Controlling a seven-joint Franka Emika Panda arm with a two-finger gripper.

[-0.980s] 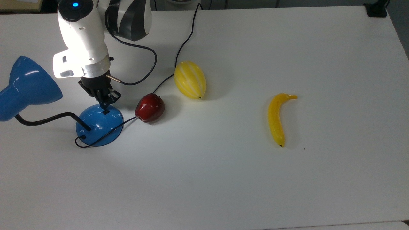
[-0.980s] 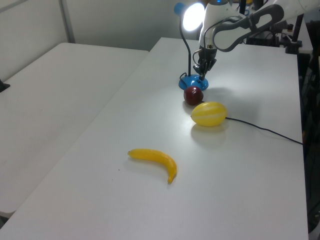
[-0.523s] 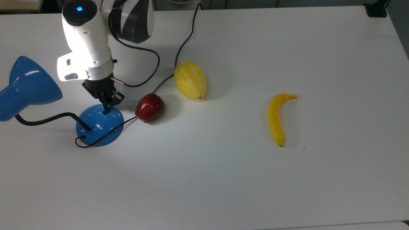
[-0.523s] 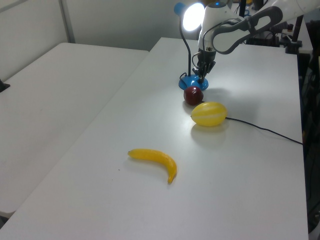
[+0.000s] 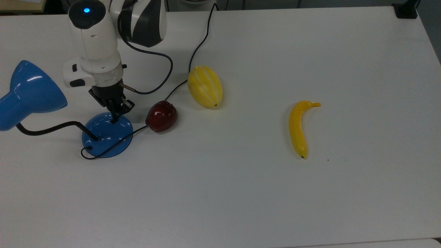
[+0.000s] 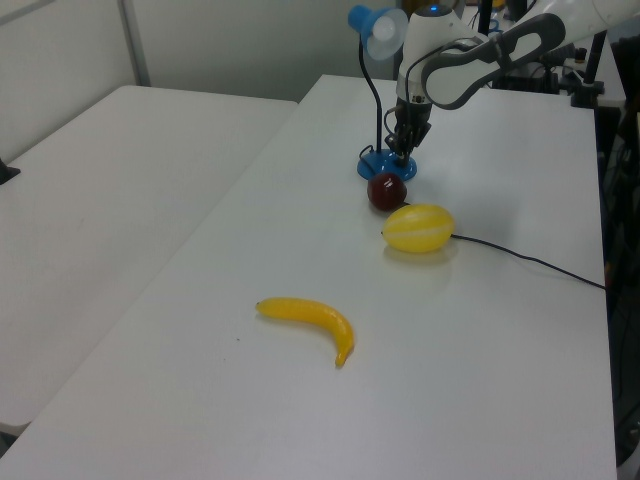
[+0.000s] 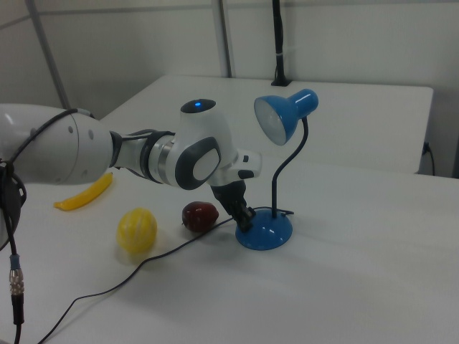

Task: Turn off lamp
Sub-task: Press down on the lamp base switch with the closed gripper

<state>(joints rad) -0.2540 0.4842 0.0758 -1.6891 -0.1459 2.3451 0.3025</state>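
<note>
Fingers pinched together into a single point, nothing held between them, and the tip of the gripper is planted right on the domed base of the lamp, at the spot where the switch sits.

Taking the lamp as our landmark and sweeping across the top view from its left: the blue cone shade hangs out past the base on the top view's left, joined by the black bendy neck. The shade's mouth looks dark in the right view, no glow, so the press may well have done its job. Just beside the base on the top view's right, the red apple, with the thin black cord running under it. Further along, the yellow melon; well apart, the banana.

Handling call: the base looks glossy and rounded, so a fingertip could skid off the dome. It seems light enough to tip or slide under a sideways shove. Best contact is straight down on the small switch, not the shell or the springy neck.
</note>
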